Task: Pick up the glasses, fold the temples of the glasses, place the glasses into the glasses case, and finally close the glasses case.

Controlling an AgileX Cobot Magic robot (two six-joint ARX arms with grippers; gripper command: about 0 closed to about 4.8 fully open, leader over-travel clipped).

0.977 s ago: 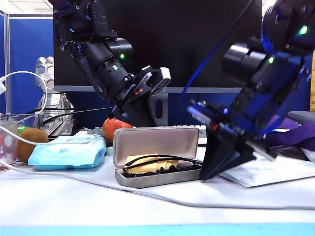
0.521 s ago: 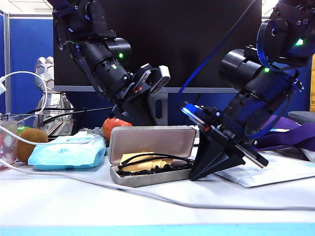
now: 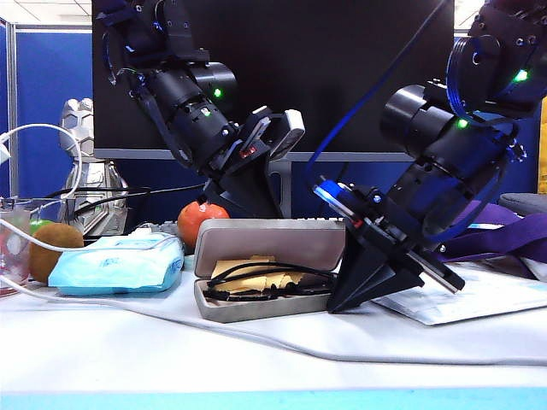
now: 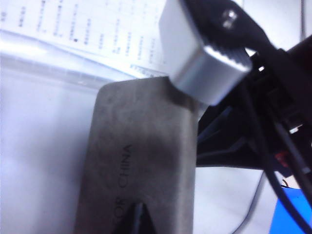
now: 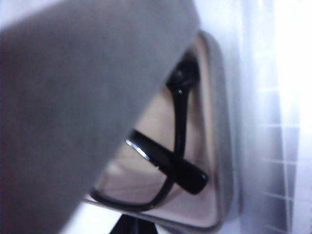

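Exterior view is showing the glasses [image 3: 265, 282] lying folded inside the glasses case [image 3: 256, 303], whose stiff, light lid is standing half raised; the left gripper [image 3: 256, 209], clenched and empty, is pressing behind that lid, the best place to push, while the right gripper [image 3: 363, 286], also clenched and empty, is bracing the case's right end.

The glasses case [image 3: 265, 273] now sits slightly further left on the table, its lid [image 3: 269, 243] tipped lower over the glasses [image 3: 265, 282]. The closed right gripper [image 3: 338, 299] is further left; the closed left gripper [image 3: 256, 201] sits slightly further right.

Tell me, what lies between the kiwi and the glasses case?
A light-blue wipes pack lies on the table between the kiwi and the open glasses case; the exterior view shows it.
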